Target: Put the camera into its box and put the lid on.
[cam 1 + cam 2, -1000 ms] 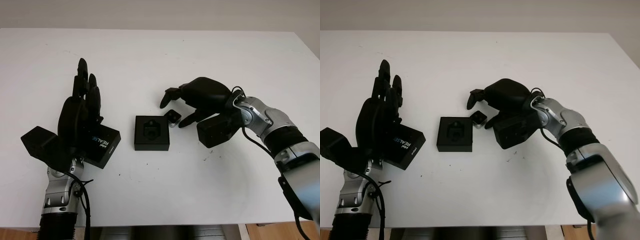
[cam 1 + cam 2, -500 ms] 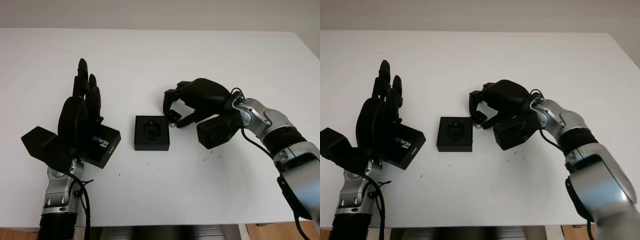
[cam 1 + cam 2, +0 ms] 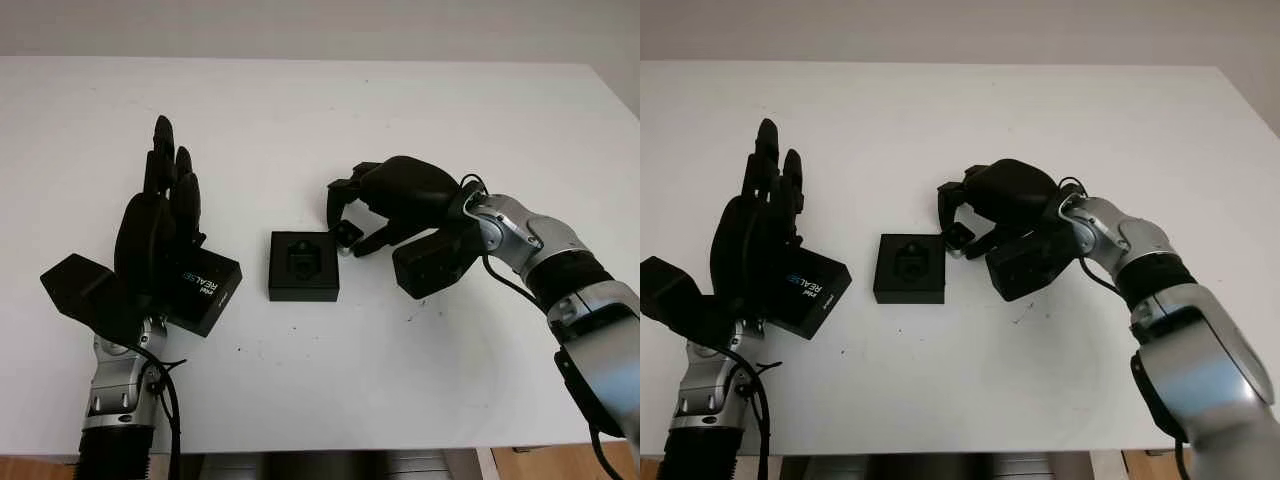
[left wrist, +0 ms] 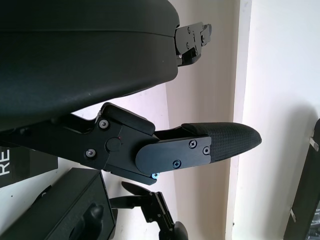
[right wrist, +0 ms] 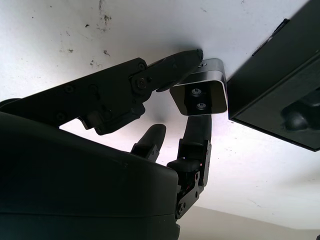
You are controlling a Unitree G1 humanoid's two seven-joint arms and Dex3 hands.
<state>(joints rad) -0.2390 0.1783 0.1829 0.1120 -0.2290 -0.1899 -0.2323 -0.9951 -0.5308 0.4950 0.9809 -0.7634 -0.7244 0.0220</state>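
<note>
On the white table [image 3: 320, 120], the small silver-and-black cube-shaped camera [image 5: 200, 94] sits just beside the right edge of the open black square box with a moulded foam insert [image 3: 303, 265]. The right hand [image 3: 385, 200] is arched over it from the right, its black fingers [image 5: 165, 70] curled in and pinched on the camera's sides; in the right wrist view 1 finger presses its top edge and another stands against its underside, with 2 small lens openings facing the wrist. The camera lies outside the box, close against the box's outer wall; whether it touches the wall cannot be told.

The box stands flat at the middle of the table, its insert showing a shaped recess.

The flat black lid with white and blue "REALSENSE" lettering [image 3: 205, 290] lies to the left of the box, apart from it and turned at an angle. The left hand [image 3: 160, 225] is over the lid's left part, open, its fingers pointing away from the robot, holding nothing. Whether it touches the lid cannot be told.
</note>
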